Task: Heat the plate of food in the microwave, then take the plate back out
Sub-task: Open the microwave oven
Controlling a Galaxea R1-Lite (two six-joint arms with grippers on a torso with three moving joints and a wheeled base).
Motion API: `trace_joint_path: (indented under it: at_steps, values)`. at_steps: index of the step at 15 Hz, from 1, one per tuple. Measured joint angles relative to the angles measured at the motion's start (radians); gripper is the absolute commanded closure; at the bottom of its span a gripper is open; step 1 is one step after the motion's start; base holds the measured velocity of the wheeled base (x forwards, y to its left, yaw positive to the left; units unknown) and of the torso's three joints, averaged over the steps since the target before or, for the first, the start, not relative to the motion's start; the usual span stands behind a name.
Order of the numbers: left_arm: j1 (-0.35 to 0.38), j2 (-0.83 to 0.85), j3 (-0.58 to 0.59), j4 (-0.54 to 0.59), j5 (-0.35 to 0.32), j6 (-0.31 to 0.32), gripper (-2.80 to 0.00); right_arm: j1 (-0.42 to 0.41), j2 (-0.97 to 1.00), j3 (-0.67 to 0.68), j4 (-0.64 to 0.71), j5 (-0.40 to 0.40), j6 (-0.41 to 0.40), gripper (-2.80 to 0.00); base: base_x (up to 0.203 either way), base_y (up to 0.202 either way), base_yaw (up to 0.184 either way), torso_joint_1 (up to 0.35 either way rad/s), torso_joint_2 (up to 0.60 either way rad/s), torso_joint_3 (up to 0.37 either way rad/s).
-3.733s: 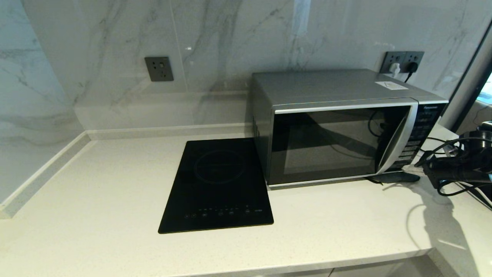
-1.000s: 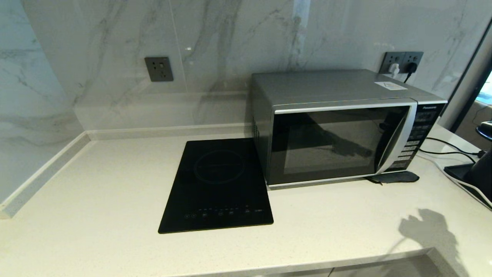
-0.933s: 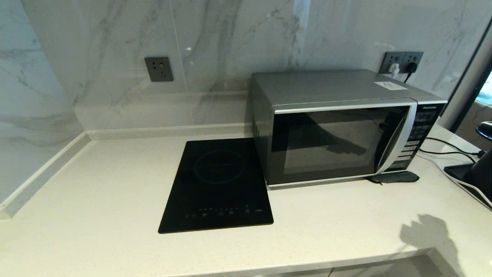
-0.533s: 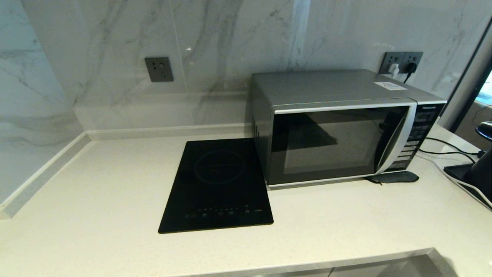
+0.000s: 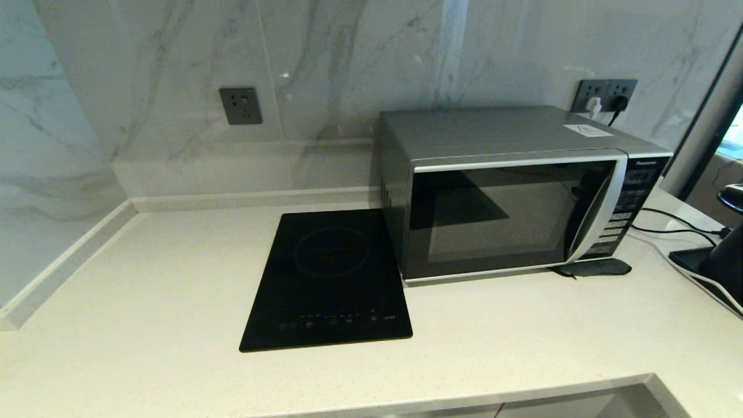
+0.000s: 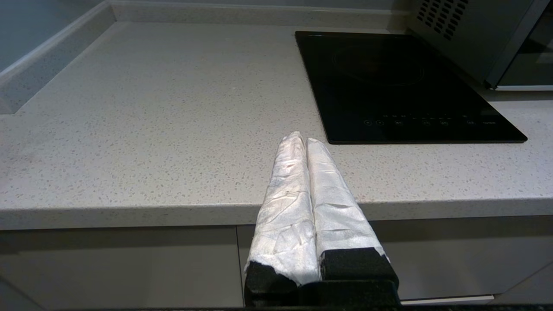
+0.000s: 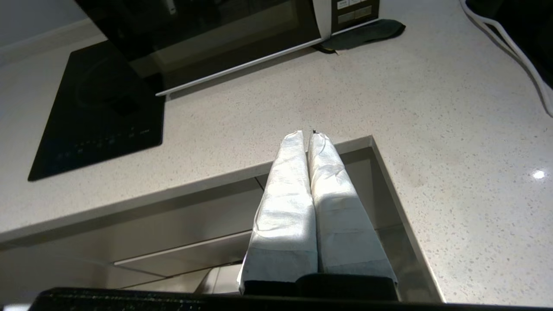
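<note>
The silver-grey microwave (image 5: 511, 186) stands at the back right of the counter with its dark glass door shut; its lower front also shows in the right wrist view (image 7: 216, 39). The plate of food is out of view in every frame. Neither arm shows in the head view. My left gripper (image 6: 301, 139) is shut and empty, hovering off the counter's front edge, before the hob. My right gripper (image 7: 306, 134) is shut and empty too, held at the counter's front edge near its inner corner, well short of the microwave.
A flat black induction hob (image 5: 331, 278) lies left of the microwave. A dark flat pad (image 5: 598, 267) sits under the microwave's right front corner. Cables (image 5: 673, 223) and a black appliance (image 5: 725, 264) occupy the far right. Wall sockets (image 5: 603, 96) are behind.
The right arm, which was beside the microwave's button panel earlier, has drawn back out of the head view. Its shadow on the counter has slid off towards the front edge and vanished.
</note>
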Motion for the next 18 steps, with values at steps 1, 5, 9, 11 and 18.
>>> trace_joint_path:
  at_steps: [1, 5, 9, 11, 18]
  values:
    - [0.000, 0.000, 0.000, 0.000, 0.000, 0.000, 0.00, 0.008, -0.041, 0.014, 0.011, 0.000, -0.014, 0.00, 0.000, 0.000, 0.000, 0.000, 0.00, 0.000]
    - [0.000, 0.000, 0.000, 0.000, 0.000, 0.000, 0.00, 0.035, -0.198, 0.109, 0.078, -0.013, -0.037, 0.00, 0.000, 0.000, 0.000, 0.000, 0.00, 0.000]
    - [0.000, 0.000, 0.000, 0.000, 0.000, 0.000, 0.00, 0.065, -0.366, 0.246, 0.090, -0.038, -0.081, 0.00, 0.000, 0.000, 0.000, 0.000, 0.00, 0.000]
    - [0.000, 0.000, 0.000, 0.000, 0.000, 0.000, 0.00, 0.068, -0.431, 0.321, 0.040, -0.056, -0.106, 0.00, 0.000, 0.000, 0.000, 0.000, 0.00, 0.000]
    - [0.000, 0.000, 0.000, 0.000, 0.000, 0.000, 0.00, 0.070, -0.479, 0.671, -0.303, -0.097, -0.121, 0.00, 0.000, 0.000, 0.000, 0.000, 0.00, 0.000]
